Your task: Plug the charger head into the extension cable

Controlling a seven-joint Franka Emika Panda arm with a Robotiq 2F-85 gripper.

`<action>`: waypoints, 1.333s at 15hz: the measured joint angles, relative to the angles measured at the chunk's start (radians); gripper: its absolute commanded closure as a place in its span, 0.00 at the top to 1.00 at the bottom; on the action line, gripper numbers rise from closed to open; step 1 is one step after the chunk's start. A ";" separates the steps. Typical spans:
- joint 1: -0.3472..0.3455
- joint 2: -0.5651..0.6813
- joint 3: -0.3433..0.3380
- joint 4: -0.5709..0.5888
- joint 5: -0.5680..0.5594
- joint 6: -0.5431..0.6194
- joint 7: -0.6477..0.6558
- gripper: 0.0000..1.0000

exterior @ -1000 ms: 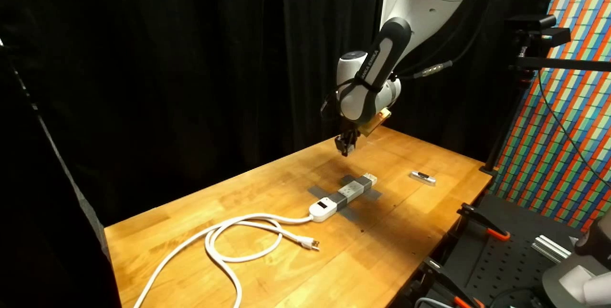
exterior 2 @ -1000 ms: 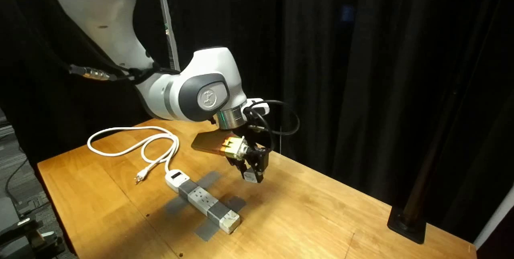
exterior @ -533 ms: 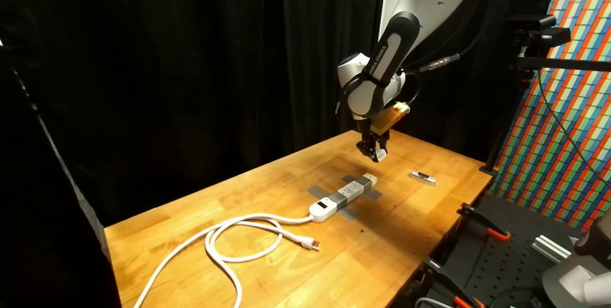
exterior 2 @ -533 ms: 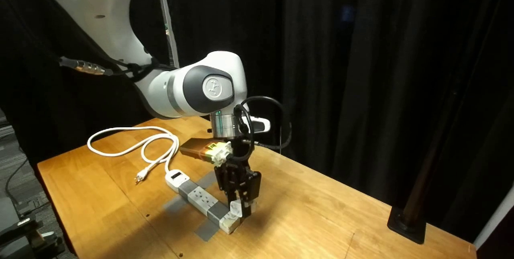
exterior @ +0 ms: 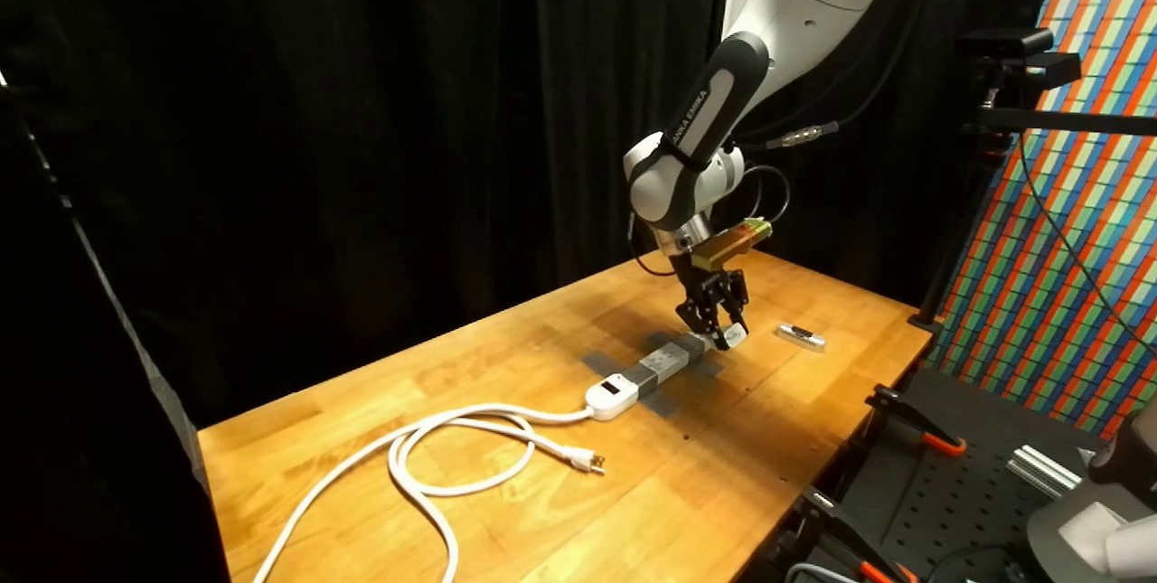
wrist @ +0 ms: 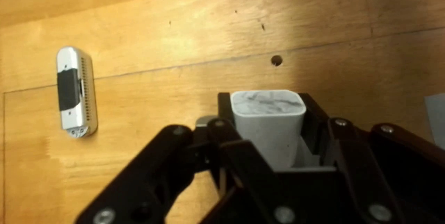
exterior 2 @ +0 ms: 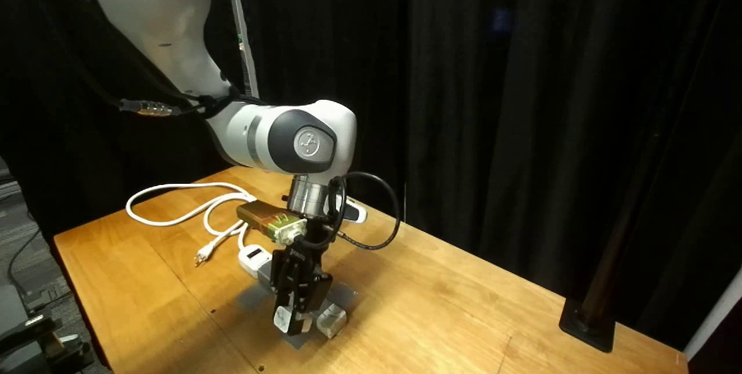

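My gripper [wrist: 267, 113] is shut on the charger head [wrist: 268, 133], a white block with a marbled grey end face, its sides pressed between the two dark fingers. That end face points out from the fingertips, and I make out no prongs. In an exterior view the charger head [exterior 2: 283, 319] shows low over the table, in front of the strip. The extension cable [exterior: 666, 362] is a white-grey power strip taped to the table, its sockets facing up. My gripper [exterior: 730, 336] is close by its free end. In an exterior view the gripper hides the sockets; contact with the strip cannot be told.
The strip's white cord [exterior: 493, 409] loops over the table, with its own plug [exterior: 583, 459] loose. A silver bar-shaped device [wrist: 77, 92] lies beyond the strip's free end. Clamps [exterior: 913, 420] grip the table edge. A black stand base [exterior 2: 588, 325] sits at a corner.
The gripper has come down from above the table to the strip's free end, turning as it moved. The charger head has stayed between its fingers. The strip and cord have not moved.
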 measured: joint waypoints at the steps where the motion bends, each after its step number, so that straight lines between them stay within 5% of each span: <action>1: -0.010 0.008 0.008 0.015 0.014 -0.036 -0.002 0.23; 4: -0.036 0.033 0.025 0.054 0.046 -0.115 -0.009 0.23; 20: -0.050 0.116 0.097 0.154 0.083 -0.106 -0.082 0.23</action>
